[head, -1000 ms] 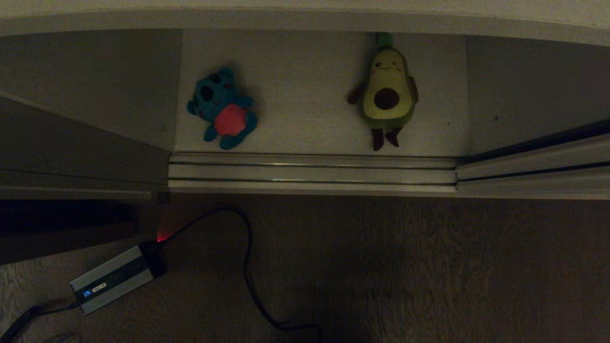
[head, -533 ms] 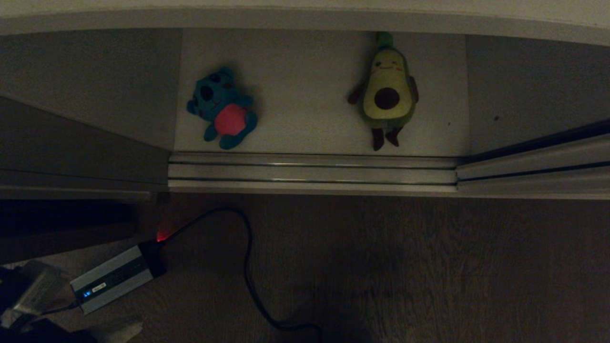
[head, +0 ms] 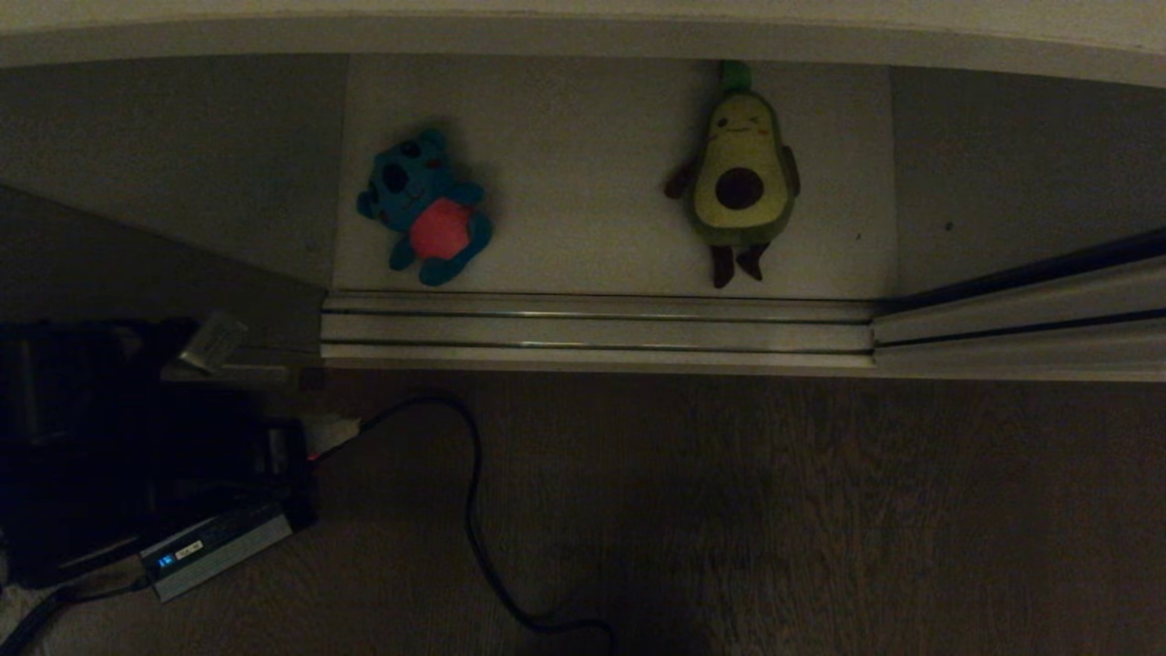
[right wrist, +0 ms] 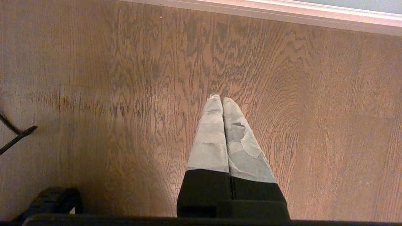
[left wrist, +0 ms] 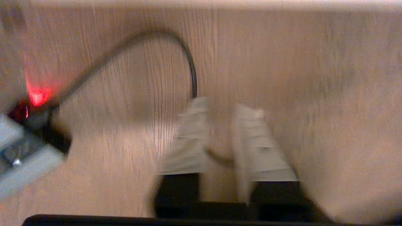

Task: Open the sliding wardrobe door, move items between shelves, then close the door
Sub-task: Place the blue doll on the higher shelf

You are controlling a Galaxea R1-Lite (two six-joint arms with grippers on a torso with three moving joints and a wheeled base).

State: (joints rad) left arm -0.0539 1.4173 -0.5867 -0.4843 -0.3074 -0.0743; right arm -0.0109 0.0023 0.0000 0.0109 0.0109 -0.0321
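Left gripper (left wrist: pixel 220 113), jaws narrowly parted, hung over the floor (left wrist: pixel 314 94); teal monster (head: pixel 424 208) and avocado (head: pixel 740 178) lay on the shelf (head: pixel 583 182); right gripper (right wrist: pixel 221 100) closed.

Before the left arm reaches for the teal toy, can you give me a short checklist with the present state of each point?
1. Door slid aside, shelf exposed: ok.
2. Teal toy lying free on the shelf: ok.
3. Avocado toy apart from the teal toy: ok.
4. Left tool parted and empty: ok.
5. Left tool clear of the black cable: cannot tell.
6. Right tool shut, over bare floor: ok.
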